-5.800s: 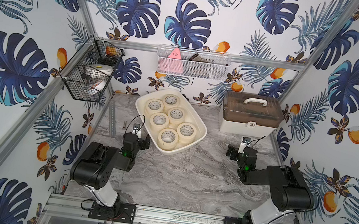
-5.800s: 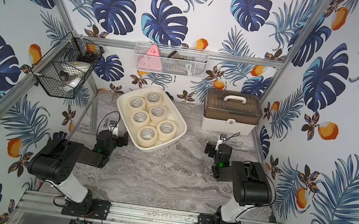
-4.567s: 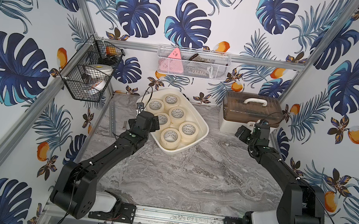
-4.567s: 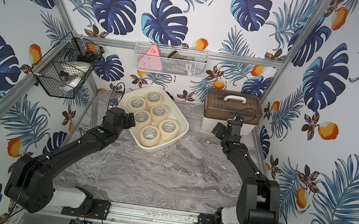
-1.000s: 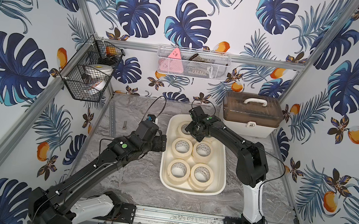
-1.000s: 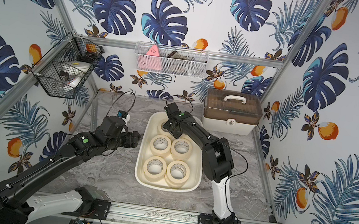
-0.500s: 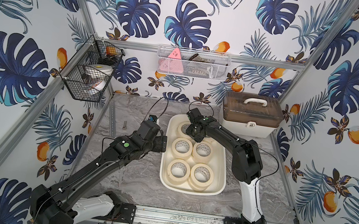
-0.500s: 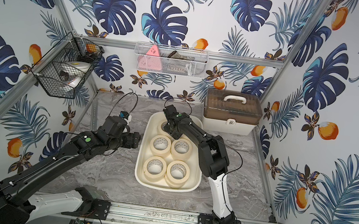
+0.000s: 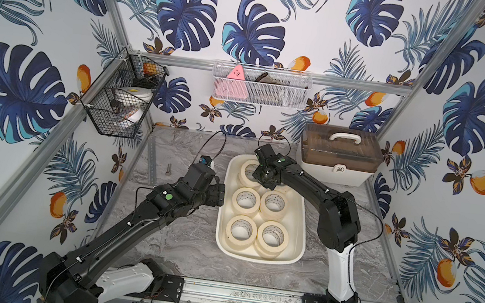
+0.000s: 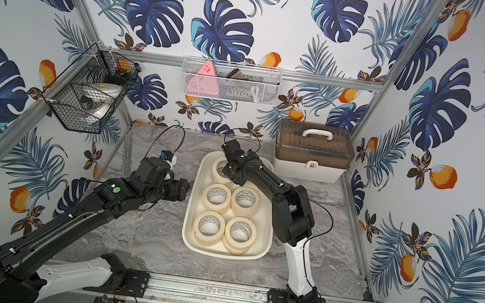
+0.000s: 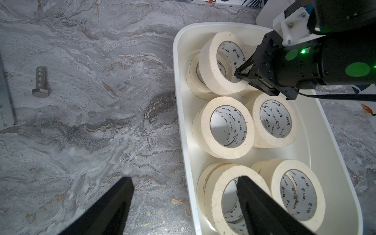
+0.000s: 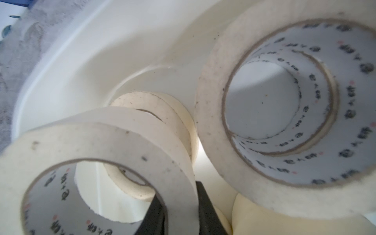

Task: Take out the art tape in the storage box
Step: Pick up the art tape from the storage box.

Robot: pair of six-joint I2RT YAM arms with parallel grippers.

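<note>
over the storage box (image 9: 256, 257), right gripper (image 11: 240, 74) (arm outstretched) pinches tape (image 11: 209, 61).

The storage box (image 9: 297, 226) holds art tape (image 9: 246, 199), seemingly stacked double.

Left arm (image 9: 146, 219) was stretched forward, left end effector (image 11: 184, 181) jaws spread wide. Right arm (image 9: 309, 186) was bent at the elbow, forearm reaching far; right end effector (image 12: 181, 195) was clamped on a roll (image 11: 213, 67), one finger inside the core.
</note>
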